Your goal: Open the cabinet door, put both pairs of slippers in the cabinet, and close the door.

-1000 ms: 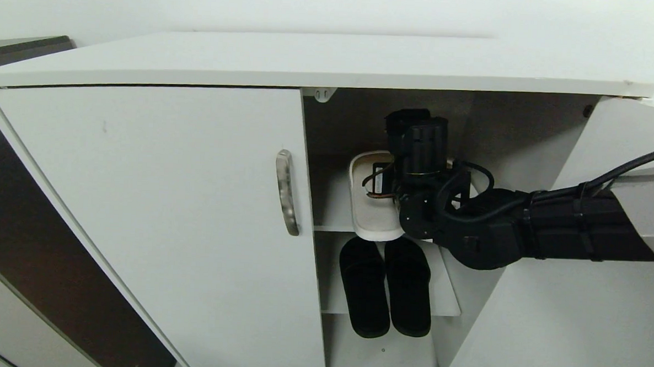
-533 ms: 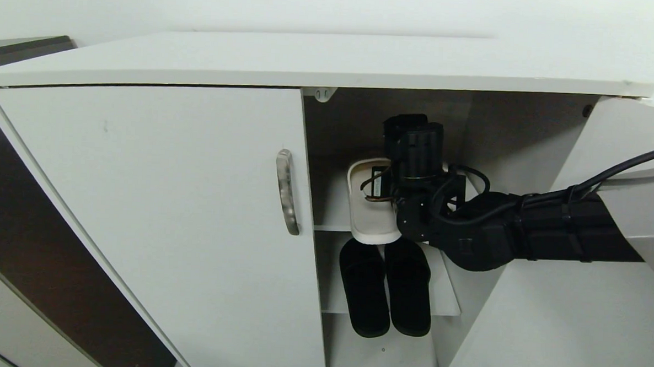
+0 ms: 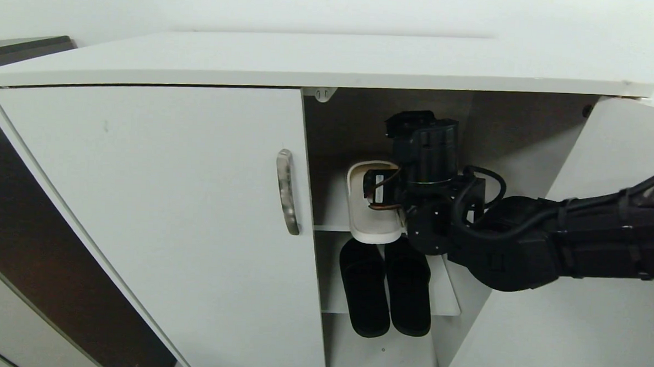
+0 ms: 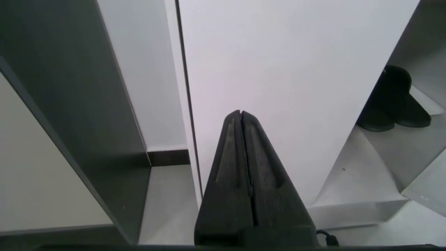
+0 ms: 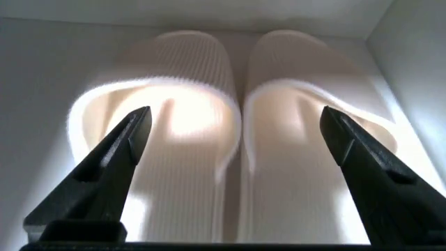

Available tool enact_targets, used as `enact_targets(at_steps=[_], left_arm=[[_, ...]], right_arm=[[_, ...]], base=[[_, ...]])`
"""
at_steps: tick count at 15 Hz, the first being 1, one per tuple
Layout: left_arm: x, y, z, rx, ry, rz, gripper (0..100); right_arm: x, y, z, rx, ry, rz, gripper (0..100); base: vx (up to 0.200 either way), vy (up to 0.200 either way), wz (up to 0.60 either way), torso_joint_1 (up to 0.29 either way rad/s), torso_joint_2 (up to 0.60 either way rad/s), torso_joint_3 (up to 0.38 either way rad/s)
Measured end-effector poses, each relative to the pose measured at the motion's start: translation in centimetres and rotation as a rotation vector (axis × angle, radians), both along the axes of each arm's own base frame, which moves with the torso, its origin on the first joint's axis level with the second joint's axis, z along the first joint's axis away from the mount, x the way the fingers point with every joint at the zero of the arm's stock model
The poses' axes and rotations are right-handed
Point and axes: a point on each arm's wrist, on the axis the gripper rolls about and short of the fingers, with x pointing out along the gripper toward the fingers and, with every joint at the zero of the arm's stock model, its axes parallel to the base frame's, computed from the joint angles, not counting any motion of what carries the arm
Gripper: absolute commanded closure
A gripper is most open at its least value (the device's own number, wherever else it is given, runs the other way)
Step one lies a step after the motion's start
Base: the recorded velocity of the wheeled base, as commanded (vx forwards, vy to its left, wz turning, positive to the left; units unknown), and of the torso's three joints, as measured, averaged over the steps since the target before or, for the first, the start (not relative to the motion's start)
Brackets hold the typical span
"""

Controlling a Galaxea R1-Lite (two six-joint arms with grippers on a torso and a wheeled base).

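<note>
- Blocking much of the white slippers (image 3: 370, 221) from the head view, the right gripper (image 5: 235, 115) hangs spread wide.
- Left gripper (image 4: 241, 115) pressed together beside the closed door (image 4: 293, 84).

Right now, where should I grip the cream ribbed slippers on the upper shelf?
Probably squeeze the cream ribbed slippers across their straps' outer sides, from the heels: they lie side by side, toes inward, flanked by the open right gripper.
</note>
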Motion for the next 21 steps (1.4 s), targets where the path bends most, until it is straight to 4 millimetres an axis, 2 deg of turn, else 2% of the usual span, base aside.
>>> enact_targets(at_steps=[7, 9, 10, 14, 21], left_arm=[[0.0, 0.0, 0.0, 0.0, 0.0, 0.0, 100], [0.0, 0.0, 0.0, 0.0, 0.0, 0.0, 100], [0.0, 0.0, 0.0, -0.001, 0.0, 0.0, 100], [0.0, 0.0, 0.0, 0.0, 0.0, 0.0, 100], [0.0, 0.0, 0.0, 0.0, 0.0, 0.0, 100]], right_arm=[[-6.6, -1.9, 0.8, 0.007, 0.019, 0.096, 0], [-8.0, -2.6, 0.4, 0.013, 0.035, 0.116, 0], [-8.6, -2.9, 0.1, 0.019, 0.042, 0.123, 100], [-9.9, -3.7, -1.2, 0.054, 0.035, 0.144, 100], [-9.8, -3.6, -2.3, 0.026, 0.058, 0.14, 100]], base=[[0.0, 0.0, 0.0, 0.0, 0.0, 0.0], [0.0, 0.0, 0.0, 0.0, 0.0, 0.0], [0.0, 0.0, 0.0, 0.0, 0.0, 0.0], [0.0, 0.0, 0.0, 0.0, 0.0, 0.0], [0.0, 0.0, 0.0, 0.0, 0.0, 0.0]])
